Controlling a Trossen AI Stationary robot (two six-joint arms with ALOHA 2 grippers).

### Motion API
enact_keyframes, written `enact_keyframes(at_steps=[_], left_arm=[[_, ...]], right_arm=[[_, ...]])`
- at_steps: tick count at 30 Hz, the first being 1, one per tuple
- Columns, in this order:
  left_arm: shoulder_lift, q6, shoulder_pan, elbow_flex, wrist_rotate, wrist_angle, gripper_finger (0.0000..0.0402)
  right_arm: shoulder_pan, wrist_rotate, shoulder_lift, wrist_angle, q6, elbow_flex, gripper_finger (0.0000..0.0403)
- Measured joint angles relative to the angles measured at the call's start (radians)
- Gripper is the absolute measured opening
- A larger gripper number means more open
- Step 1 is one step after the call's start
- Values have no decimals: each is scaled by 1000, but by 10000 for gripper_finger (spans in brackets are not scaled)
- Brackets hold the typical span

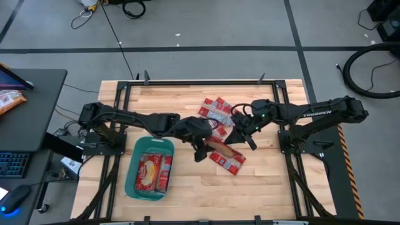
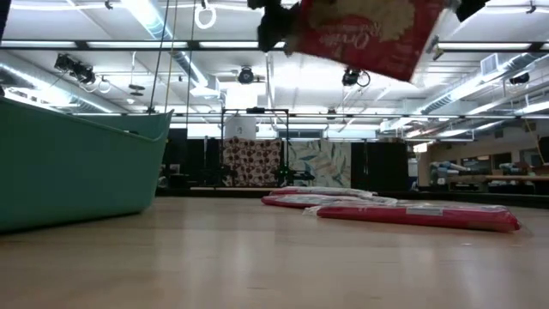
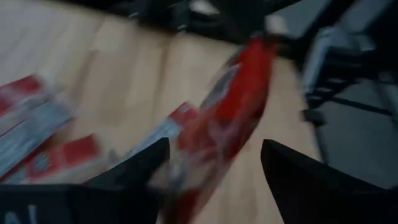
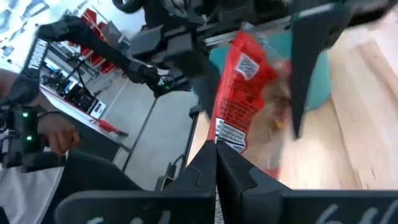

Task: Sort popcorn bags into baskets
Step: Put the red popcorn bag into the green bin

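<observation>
A popcorn bag hangs in the air between the two hands, over the middle of the table.

The right hand is pinched tight on one end of the big red popcorn bag and holds it up off the table. The left hand is spread wide, with one finger on each side of the same bag, and it does not squeeze it. The green basket sits on the left part of the table, just beside the left hand, and it has red bags lying flat inside. More small red bags lie flat on the wood near the middle, under the arms and a bit past them.
</observation>
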Motion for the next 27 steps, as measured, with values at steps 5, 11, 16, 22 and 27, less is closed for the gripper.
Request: enact_keyframes(at_steps=[5,11,16,22,27], left_arm=[[13,-27,-1,-1,86,28,201],[12,-102,5,-1,121,27,97],[12,-187,17,-1,248,26,37],[-63,-216,18,-1,342,-90,37],[-182,-212,15,-1,347,-300,48]], right_arm=[[3,16,0,46,3,0,5],[3,18,0,59,5,0,6],[1,17,0,60,17,0,33],[-52,-74,-4,50,73,0,92],[-93,-118,-23,-36,73,0,118]])
